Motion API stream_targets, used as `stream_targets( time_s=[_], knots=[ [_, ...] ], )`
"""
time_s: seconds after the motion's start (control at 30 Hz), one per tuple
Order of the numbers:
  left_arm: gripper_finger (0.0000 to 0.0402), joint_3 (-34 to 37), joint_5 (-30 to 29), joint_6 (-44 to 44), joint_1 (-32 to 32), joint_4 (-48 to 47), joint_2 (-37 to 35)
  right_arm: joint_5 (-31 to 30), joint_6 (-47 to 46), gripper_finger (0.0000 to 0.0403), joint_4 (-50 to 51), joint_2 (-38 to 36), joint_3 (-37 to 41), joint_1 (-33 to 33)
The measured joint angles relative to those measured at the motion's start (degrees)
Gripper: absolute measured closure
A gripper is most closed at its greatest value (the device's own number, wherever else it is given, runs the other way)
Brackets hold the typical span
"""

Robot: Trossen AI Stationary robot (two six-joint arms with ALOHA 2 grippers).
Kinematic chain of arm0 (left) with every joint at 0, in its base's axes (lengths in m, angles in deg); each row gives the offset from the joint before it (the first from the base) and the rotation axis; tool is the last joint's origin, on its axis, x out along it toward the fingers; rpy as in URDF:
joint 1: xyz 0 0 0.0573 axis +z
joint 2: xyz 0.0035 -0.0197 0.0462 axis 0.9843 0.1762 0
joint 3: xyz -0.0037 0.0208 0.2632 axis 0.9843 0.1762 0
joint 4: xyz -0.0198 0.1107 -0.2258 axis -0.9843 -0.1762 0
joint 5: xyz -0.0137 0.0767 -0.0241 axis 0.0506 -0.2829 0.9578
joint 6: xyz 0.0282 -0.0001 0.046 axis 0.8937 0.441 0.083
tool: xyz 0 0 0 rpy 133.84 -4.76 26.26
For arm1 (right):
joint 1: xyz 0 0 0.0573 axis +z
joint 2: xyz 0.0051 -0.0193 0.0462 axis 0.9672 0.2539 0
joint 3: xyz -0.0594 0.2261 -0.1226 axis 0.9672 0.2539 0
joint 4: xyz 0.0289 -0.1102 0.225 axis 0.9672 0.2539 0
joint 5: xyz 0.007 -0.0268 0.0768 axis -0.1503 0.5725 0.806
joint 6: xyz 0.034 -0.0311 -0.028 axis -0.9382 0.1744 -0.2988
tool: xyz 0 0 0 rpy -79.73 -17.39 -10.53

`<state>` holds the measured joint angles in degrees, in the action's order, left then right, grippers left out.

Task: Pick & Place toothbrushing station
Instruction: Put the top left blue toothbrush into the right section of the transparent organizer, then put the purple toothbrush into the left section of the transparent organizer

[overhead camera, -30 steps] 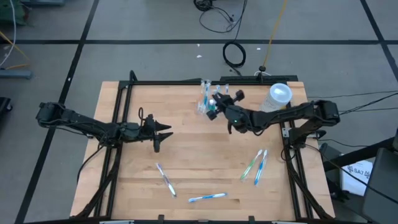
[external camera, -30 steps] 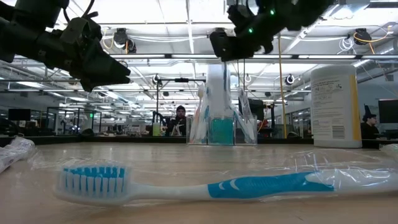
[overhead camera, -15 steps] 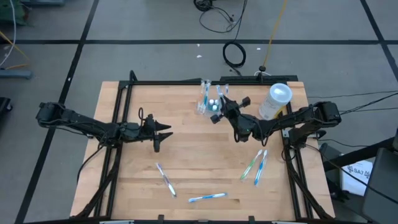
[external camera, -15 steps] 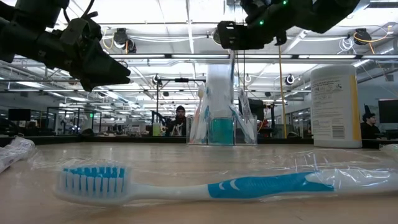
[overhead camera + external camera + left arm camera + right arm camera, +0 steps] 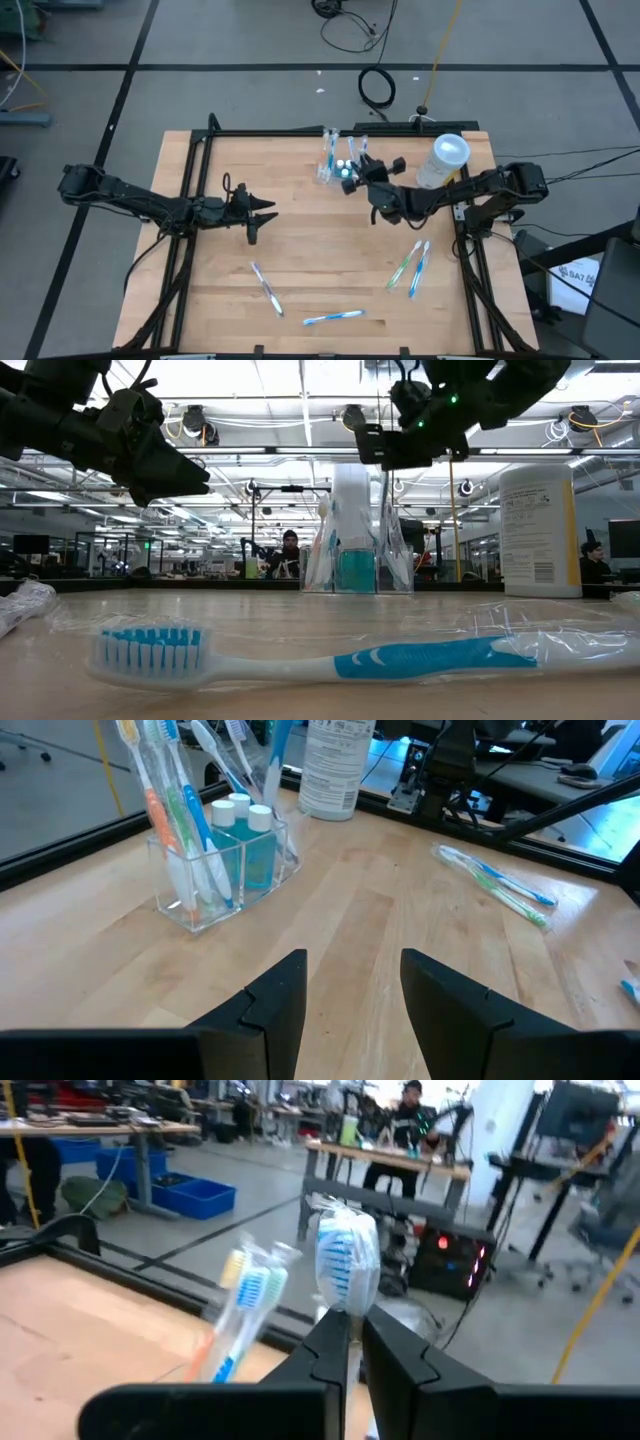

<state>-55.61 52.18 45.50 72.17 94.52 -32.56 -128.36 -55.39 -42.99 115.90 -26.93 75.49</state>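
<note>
Nearest the low camera, a wrapped blue-and-white toothbrush lies on the wooden bench. Mid-bench, the left claw hovers with its fingers apart, holding nothing. Farther back, the right claw is closed on a wrapped toothbrush, bristles up, just above the clear toothbrushing station at the far edge. A white-capped cylinder stands near the back right corner.

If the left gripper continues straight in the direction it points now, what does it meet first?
Probably the bare table top toward the right side: the open left gripper points to the right of the clear plastic toothbrush holder, across bare wooden table. Depth is unclear.
</note>
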Motion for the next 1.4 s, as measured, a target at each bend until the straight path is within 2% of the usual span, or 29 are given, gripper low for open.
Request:
stream_targets(
  time_s=[0.17, 0.57, 0.77, 1.1, 1.23, 1.4],
  knots=[
    [0.0236, 0.00, 0.00, 0.00, 0.00, 0.00, 0.00, 8.45, -9.21, 0.0389, 6.10, 0.02, 0.00, -3.08],
    [0.0236, 0.02, 0.00, 0.04, 0.00, 0.00, 0.00, 24.21, -21.13, 0.0378, 20.17, -0.13, -0.17, -8.70],
    [0.0236, 0.02, 0.00, 0.01, 0.00, 0.00, 0.00, 25.58, -21.46, 0.0351, 21.65, 0.03, -0.02, -9.46],
    [0.0236, 0.02, 0.31, -0.21, -0.01, -0.11, 0.00, 25.13, -21.08, 0.0278, 20.87, 0.09, 0.02, -9.44],
    [0.0236, 0.02, 5.13, -0.35, 0.00, -1.71, 0.00, 25.08, -19.49, 0.0257, 19.68, 0.09, 0.02, -9.44],
    [0.0236, 0.02, 18.14, 1.24, -0.26, -5.40, 0.00, 25.34, -15.13, 0.0248, 12.11, 0.09, 0.02, -8.75]
  ],
)
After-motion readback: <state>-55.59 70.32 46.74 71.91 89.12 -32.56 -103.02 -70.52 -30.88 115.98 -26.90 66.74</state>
